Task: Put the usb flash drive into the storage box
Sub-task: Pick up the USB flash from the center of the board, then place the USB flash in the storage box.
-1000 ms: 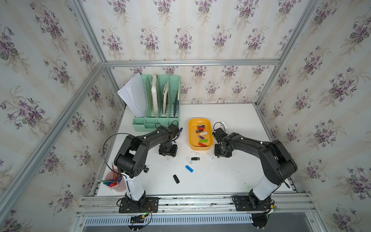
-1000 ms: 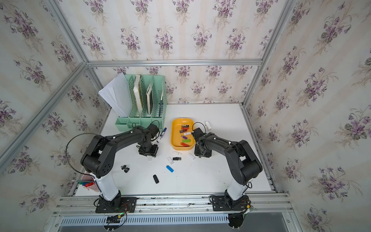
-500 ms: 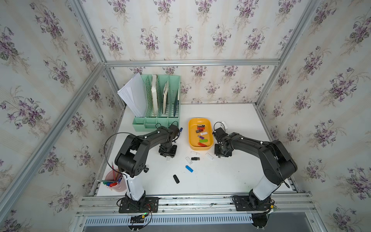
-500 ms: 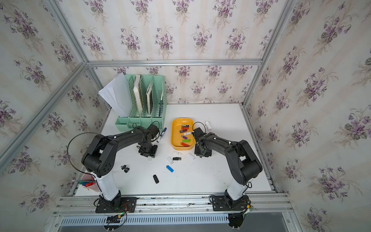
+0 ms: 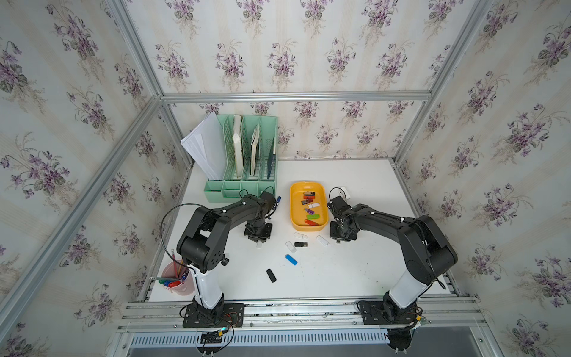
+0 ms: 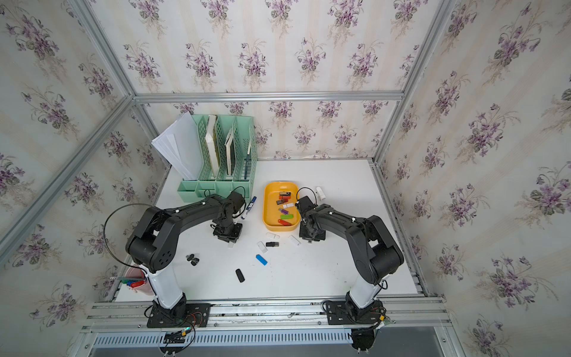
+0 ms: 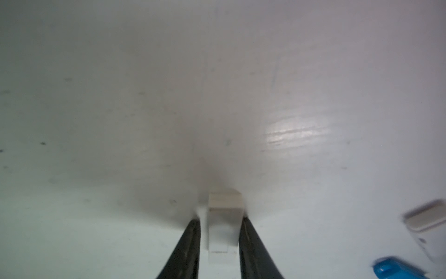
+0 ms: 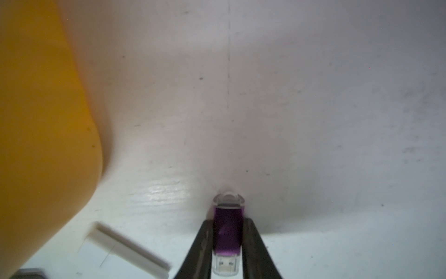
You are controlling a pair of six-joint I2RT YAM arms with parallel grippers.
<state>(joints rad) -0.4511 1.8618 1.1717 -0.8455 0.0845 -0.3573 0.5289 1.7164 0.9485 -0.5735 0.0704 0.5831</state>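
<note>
Down at desk (image 5: 355, 272) level, we see left pincer (image 7: 220, 232) clamping white flash drive (image 7: 224, 224), right pincer (image 8: 226, 239) clamping purple flash drive (image 8: 228, 229); both beside storage box (image 5: 293, 201). Risk: grips look shallow, possibly slipping on lift; right could clip box wall.

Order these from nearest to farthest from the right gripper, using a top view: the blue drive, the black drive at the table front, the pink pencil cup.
From the right gripper:
1. Blue drive, toward the table middle.
2. Black drive, nearer the front edge.
3. Pink pencil cup, at the front corner beside the left arm's base.
</note>
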